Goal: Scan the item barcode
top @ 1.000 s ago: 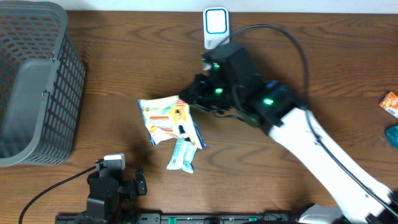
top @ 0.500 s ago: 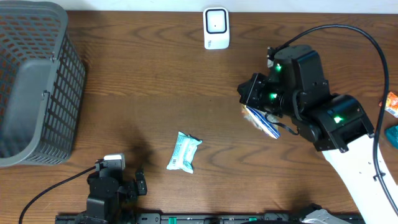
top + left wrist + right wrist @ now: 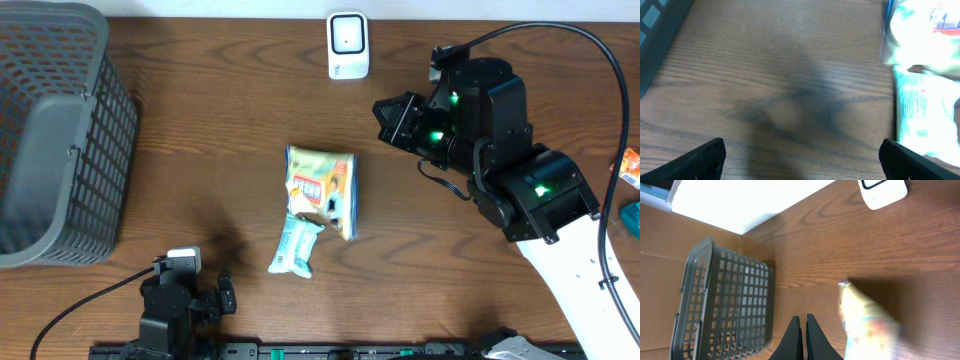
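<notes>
A: Yellow-and-white plastic snack packet [image 3: 320, 183], where is it?
B: Flat on the brown wooden table [image 3: 220, 130], on the robot's side of the white box-shaped scanner [image 3: 347, 44], touching a small pale-green wrapper [image 3: 296, 248].
A: Grippers?
B: Right gripper [image 3: 803, 319] pinched closed on nothing, right of the scanner. Left gripper [image 3: 802, 147] spread wide, empty.

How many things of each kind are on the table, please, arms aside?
Wrapped packets: 2, the yellow snack packet and the pale blue packet
Scanners: 1, the white scanner
Baskets: 1, the grey mesh basket
Items cut off at the right edge: 2, the orange item and the teal item
Total: 6
</notes>
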`<move>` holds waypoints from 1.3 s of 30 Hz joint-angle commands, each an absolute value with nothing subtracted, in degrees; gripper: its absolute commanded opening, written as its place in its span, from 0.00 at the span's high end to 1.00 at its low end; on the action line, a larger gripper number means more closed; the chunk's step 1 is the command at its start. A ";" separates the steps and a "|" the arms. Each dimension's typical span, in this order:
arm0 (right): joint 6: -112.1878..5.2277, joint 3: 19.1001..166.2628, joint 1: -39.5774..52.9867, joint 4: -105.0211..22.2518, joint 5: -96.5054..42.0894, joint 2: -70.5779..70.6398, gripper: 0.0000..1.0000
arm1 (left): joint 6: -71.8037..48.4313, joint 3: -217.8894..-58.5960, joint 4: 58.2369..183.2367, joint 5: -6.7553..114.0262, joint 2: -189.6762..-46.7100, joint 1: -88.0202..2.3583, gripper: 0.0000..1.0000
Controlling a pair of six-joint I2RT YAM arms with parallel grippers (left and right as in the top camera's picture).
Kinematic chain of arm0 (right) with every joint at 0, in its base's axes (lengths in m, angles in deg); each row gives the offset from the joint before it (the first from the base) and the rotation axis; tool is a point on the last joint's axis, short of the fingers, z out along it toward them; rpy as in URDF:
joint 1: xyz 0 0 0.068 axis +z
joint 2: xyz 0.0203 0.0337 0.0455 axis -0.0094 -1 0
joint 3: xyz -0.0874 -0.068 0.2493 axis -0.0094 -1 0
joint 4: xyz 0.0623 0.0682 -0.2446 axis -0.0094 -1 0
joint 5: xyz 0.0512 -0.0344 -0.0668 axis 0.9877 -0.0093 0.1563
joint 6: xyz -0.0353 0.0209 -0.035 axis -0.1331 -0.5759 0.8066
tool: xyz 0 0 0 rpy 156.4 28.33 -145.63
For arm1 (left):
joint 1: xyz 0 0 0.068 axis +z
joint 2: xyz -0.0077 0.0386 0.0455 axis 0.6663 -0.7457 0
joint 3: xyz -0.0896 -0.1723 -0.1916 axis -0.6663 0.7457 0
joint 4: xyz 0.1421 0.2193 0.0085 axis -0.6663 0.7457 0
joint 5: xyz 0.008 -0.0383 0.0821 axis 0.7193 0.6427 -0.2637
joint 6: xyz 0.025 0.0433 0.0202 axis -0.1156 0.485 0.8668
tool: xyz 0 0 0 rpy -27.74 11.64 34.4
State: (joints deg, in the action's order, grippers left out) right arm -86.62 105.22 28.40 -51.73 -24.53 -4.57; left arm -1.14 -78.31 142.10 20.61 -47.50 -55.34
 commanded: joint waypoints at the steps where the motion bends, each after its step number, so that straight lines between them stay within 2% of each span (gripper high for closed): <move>1: -86.86 105.65 27.94 -51.95 -26.80 -5.03 0.98 | -1.27 -78.20 142.63 20.87 -47.15 -55.48 0.02; 7: -86.70 105.65 27.94 -52.87 -29.67 -6.21 0.98 | -1.27 -78.20 142.63 20.87 -47.15 -55.48 0.02; 14: -83.49 105.65 27.96 -46.29 -30.04 -14.03 0.97 | -1.27 -78.20 142.63 20.87 -47.15 -55.48 0.02; 15: -82.77 105.65 27.96 -45.61 -29.10 -15.80 0.89 | -1.27 -78.20 142.63 20.87 -47.15 -55.48 0.02; 16: -81.85 105.65 27.96 -45.13 -28.25 -17.64 0.73 | -1.27 -78.20 142.63 20.87 -47.15 -55.48 0.02; 17: -80.71 105.65 27.98 -44.74 -27.50 -19.56 0.64 | -1.27 -78.20 142.63 20.87 -47.15 -55.48 0.02; 24: -66.62 105.65 32.14 -44.70 -22.24 -32.07 0.35 | -1.27 -78.20 142.63 20.87 -47.15 -55.48 0.02; 26: -60.80 105.65 34.93 -45.09 -23.48 -35.39 0.25 | -1.27 -78.20 142.63 20.87 -47.15 -55.48 0.02; 27: -58.94 105.65 36.22 -45.48 -25.06 -37.01 0.23 | -1.27 -78.20 142.63 20.87 -47.15 -55.48 0.02; 35: -52.56 105.65 42.71 -55.82 -40.29 -45.60 0.31 | -1.27 -78.20 142.63 20.87 -47.15 -55.48 0.02; 39: -52.56 105.65 44.88 -60.08 -52.88 -45.57 0.24 | -1.27 -78.20 142.63 20.87 -47.15 -55.48 0.02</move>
